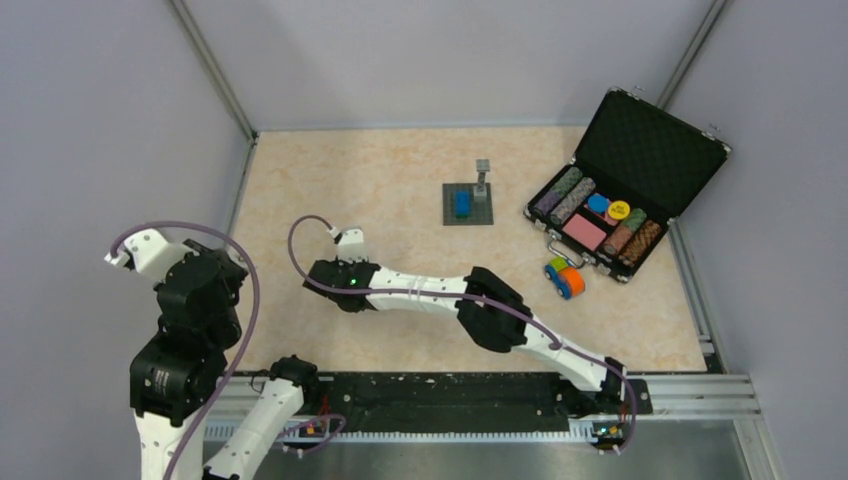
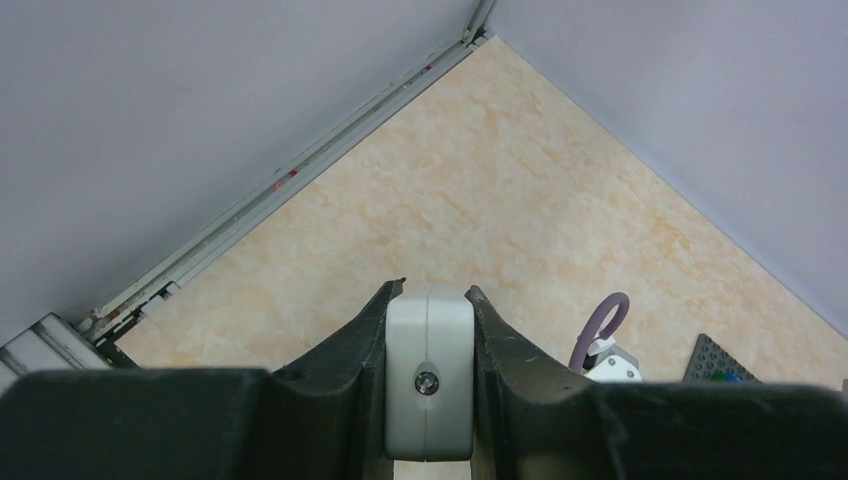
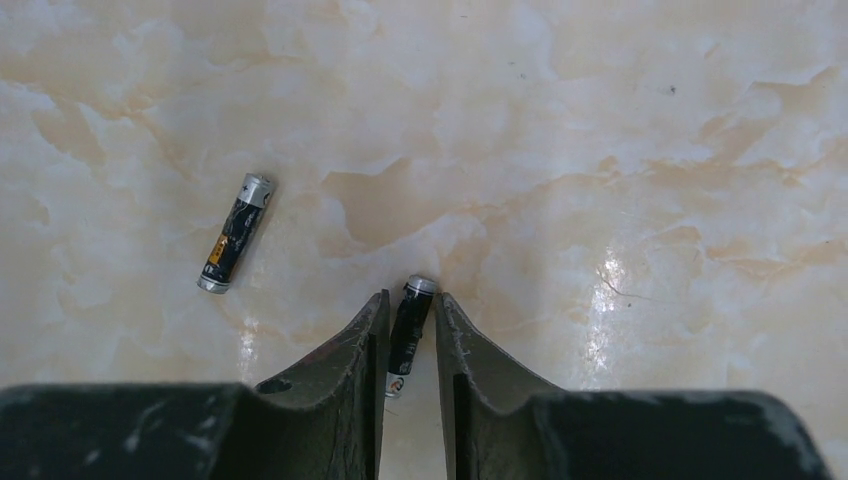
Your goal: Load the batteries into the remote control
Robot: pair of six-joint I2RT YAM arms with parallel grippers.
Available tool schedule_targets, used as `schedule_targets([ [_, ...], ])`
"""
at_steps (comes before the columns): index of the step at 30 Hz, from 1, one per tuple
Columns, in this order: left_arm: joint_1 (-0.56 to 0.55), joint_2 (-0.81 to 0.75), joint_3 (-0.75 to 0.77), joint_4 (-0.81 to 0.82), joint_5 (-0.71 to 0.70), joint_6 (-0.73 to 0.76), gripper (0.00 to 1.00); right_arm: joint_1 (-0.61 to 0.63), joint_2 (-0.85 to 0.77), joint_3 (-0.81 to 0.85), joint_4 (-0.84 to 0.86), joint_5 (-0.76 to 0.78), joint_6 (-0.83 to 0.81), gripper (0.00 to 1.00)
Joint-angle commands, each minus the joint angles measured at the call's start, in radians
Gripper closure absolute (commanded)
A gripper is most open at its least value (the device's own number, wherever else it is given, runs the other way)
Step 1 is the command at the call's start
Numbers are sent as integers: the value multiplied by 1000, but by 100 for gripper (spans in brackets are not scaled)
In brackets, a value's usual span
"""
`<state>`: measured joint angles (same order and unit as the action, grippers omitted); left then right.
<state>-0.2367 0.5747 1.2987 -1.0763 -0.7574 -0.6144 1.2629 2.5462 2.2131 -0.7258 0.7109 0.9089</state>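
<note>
In the left wrist view, my left gripper [image 2: 429, 300] is shut on the white remote control [image 2: 429, 370]. I see it end-on, with a seam and a small screw, held above the table. In the top view this gripper [image 1: 228, 268] is at the left edge and the remote does not show. In the right wrist view, my right gripper [image 3: 408, 300] is down at the table with its jaws closing around one dark battery [image 3: 410, 330]. The second battery [image 3: 234, 246] lies loose to the left. In the top view the right gripper [image 1: 335, 272] hides both batteries.
A grey baseplate [image 1: 480, 212] with a blue block stands at the back centre. An open black case [image 1: 655, 150] of poker chips is at the back right, with a colourful toy [image 1: 565, 278] in front of it. Walls close the table on three sides.
</note>
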Motion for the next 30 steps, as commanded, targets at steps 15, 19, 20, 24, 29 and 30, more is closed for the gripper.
schedule_targets([
  [15,-3,-9,-86,61,215,-30,100,4,-395,-550,173,-75,-157,100],
  [19,-2,-5,-173,172,435,-7,100,-35,-635,-784,274,-158,-185,100],
  [20,-2,-6,-196,209,509,10,100,-46,-695,-839,298,-178,-192,100],
  [24,-3,0,-283,394,887,87,100,-81,-927,-1031,349,-220,-241,100],
  [29,-1,36,-297,525,1188,187,100,-131,-1186,-1164,415,-282,-286,100],
  [30,-1,46,-292,537,1222,199,100,-137,-1227,-1166,421,-289,-302,100],
])
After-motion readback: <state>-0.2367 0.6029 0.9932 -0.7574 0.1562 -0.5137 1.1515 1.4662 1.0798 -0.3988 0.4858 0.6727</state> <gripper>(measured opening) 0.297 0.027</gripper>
